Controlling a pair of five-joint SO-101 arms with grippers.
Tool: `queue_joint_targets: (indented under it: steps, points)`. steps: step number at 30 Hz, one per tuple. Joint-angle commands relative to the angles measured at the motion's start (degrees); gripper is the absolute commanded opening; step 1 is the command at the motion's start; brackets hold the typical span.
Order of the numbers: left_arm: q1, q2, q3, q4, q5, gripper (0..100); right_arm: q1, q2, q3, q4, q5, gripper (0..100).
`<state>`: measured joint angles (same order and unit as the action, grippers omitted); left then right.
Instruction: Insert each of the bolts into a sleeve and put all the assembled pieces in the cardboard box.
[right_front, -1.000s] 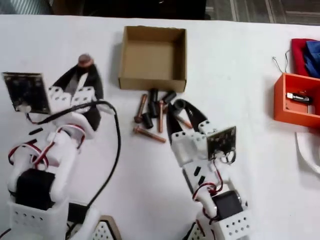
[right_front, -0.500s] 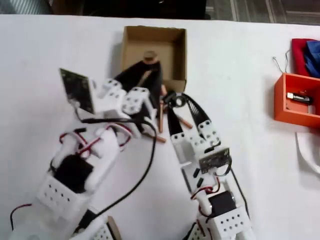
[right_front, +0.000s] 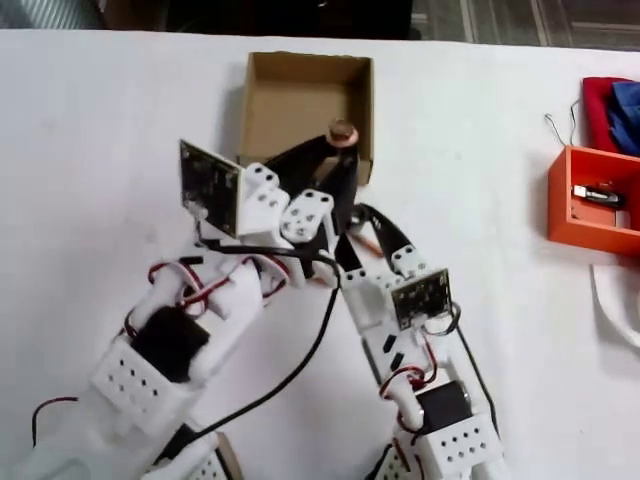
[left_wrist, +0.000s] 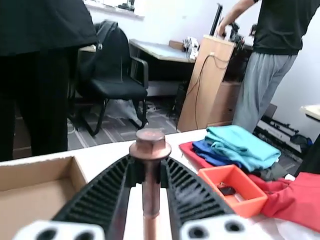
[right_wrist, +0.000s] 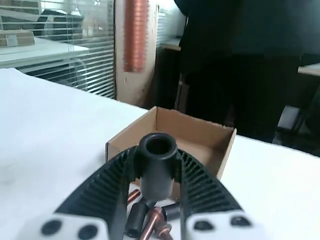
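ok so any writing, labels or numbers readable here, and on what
No text can be read.
cardboard box: plain, no print visible.
wrist circuit boards: any markings are too small to read.
small item in the orange tray: too blurred to read.

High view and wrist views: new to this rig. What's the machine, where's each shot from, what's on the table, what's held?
Two small robot arms stand side by side at a white table. The high view comes from a fixed camera looking down. Each wrist view comes from a camera on that arm's wrist, looking along its gripper. The left gripper is shut on a copper bolt, head up. The right gripper is shut on a black sleeve, open end up. On the table are a cardboard box, spare bolts and sleeves beside it, and an orange tray.
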<state>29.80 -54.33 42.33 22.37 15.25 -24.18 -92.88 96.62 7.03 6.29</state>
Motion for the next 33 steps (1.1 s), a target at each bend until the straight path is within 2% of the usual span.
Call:
queue_joint_targets:
  steps: [1,10,13,17,24,33]
  points:
    - [0.53,0.0,0.31,-1.85,-0.35,2,0.66,-0.66,0.18,0.48,-1.93,1.9]
    - [0.53,0.0,1.19,-1.85,-0.44,2,0.22,-0.66,-7.3,8.92,-1.58,1.9]
    - [0.7,0.09,1.45,-1.85,-3.08,2,0.22,-0.66,-8.09,11.38,-1.49,1.9]
    - [2.64,0.09,2.68,-1.93,-6.95,2,0.22,-0.66,-8.35,11.3,-1.41,1.9]
    - [2.64,0.09,6.37,-7.38,-7.21,2,-2.51,-0.66,-10.55,12.09,-1.32,1.9]
    - [2.64,0.09,6.81,-6.86,-6.77,2,-2.77,-0.66,-12.13,15.69,-0.26,1.9]
